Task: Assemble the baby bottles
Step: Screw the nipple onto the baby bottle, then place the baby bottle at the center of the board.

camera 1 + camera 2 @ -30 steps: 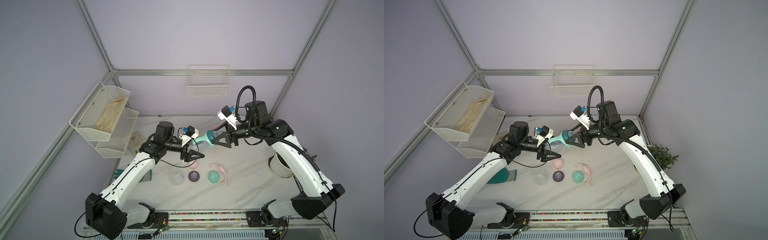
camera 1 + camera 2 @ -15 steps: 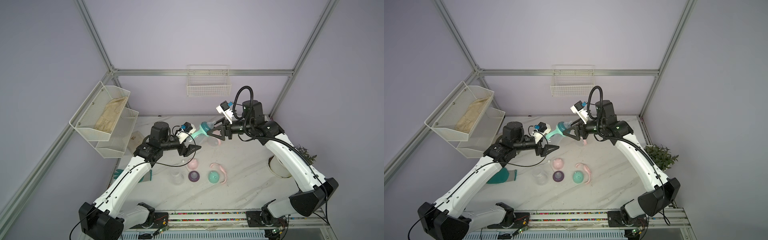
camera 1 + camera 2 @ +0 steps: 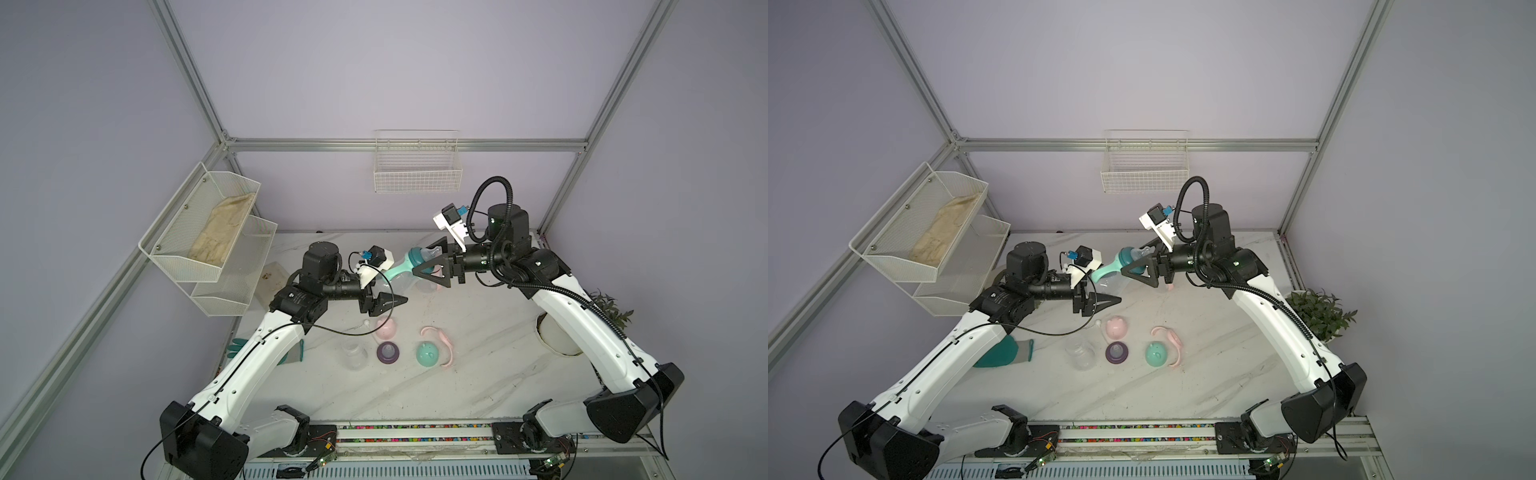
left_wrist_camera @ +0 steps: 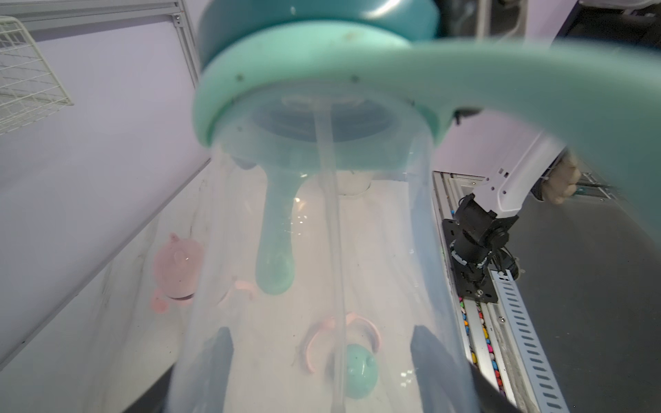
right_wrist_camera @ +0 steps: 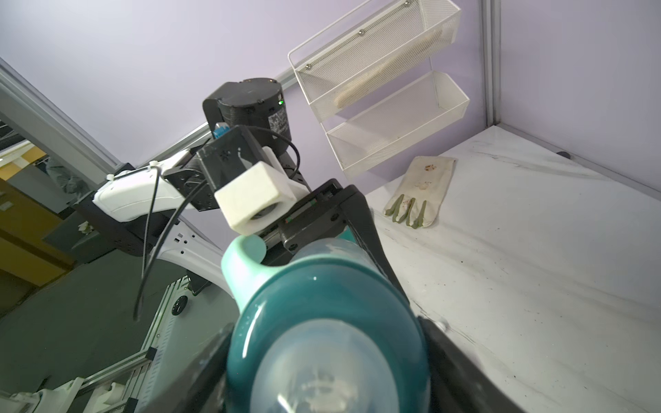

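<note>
One baby bottle hangs in the air at the table's middle back, clear-bodied with a mint handle ring and a teal collar. My left gripper is shut on its clear body, and a straw shows inside it. My right gripper straddles the collar; whether its fingers press it is unclear. On the table lie another clear bottle, a purple nipple collar, a mint cap, a pink handle ring and a pink cap.
A green glove lies under my left arm. A white glove lies at the back left, below the wall-mounted mesh shelves. A wire basket hangs on the back wall. A potted plant stands at the right edge.
Both grippers and the bottle between them have risen a little and shifted toward the back. My left arm has moved its elbow left and toward the front.
</note>
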Controlling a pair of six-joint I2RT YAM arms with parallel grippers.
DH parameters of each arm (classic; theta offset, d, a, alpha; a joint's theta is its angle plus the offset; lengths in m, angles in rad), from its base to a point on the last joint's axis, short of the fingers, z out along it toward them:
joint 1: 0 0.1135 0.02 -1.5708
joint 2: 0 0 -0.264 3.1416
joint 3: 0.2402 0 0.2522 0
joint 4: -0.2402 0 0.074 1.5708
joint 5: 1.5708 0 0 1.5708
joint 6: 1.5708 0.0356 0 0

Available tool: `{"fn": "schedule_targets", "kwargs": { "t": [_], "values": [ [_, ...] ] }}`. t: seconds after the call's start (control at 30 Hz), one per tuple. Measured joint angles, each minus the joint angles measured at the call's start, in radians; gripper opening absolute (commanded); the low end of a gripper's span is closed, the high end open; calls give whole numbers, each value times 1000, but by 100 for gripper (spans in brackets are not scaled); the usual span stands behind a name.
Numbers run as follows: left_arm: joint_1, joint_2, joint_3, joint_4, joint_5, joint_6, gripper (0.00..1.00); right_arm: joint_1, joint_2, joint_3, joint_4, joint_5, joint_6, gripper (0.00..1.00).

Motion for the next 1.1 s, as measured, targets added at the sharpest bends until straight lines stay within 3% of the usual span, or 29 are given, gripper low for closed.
{"fn": "schedule_targets", "kwargs": {
  "t": [0.17,0.27,0.37,0.4,0.53,0.57,0.77,1.1],
  "values": [
    [0,10,0,16,60,-10,0,0,-10,-13,31,-38,-1,70],
    [0,12,0,22,81,-25,0,0,-18,-20,35,-42,-8,56],
    [0,18,0,25,90,-29,28,0,-18,-22,34,-43,-16,43],
    [0,19,0,26,91,-29,44,-1,-18,-24,34,-43,-18,40],
    [0,21,0,29,82,-34,93,-2,-18,-24,34,-34,-22,35],
    [0,21,0,32,73,-33,100,-2,-19,-24,34,-29,-23,34],
    [-2,-17,-90,89,-93,-69,100,5,-8,2,-43,111,-45,33],
    [-3,-146,-212,73,-542,-134,100,10,145,140,-152,491,-74,24]
  ]
}}
